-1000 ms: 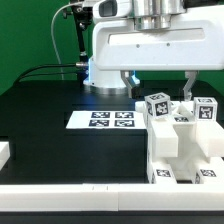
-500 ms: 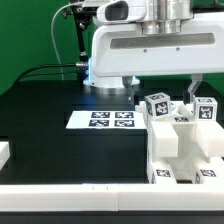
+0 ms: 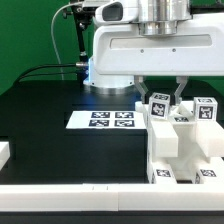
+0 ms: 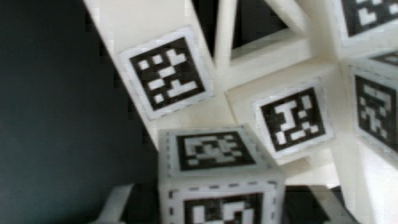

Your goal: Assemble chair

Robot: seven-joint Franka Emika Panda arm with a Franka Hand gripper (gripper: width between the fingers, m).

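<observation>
In the exterior view we see the chair (image 3: 182,140) standing on the black bench (image 3: 60,140), directly beneath the jaws, whose two fingers (image 3: 180,97) straddle a tagged post (image 3: 158,105) on the chair's top and look closed on it. The marker board (image 3: 104,120) lies flat on the bench, off toward the exterior view's left of the jaws. In the wrist view the tagged cube top of the post (image 4: 217,160) sits close under the camera, but the fingers are too blurred for us to confirm any contact.

the flat black table (image 3: 40,115) carries the thin white marker board (image 3: 106,120) with 4 tags near its middle, and the chunky white plastic chair (image 3: 185,150) toward the exterior view's right.
</observation>
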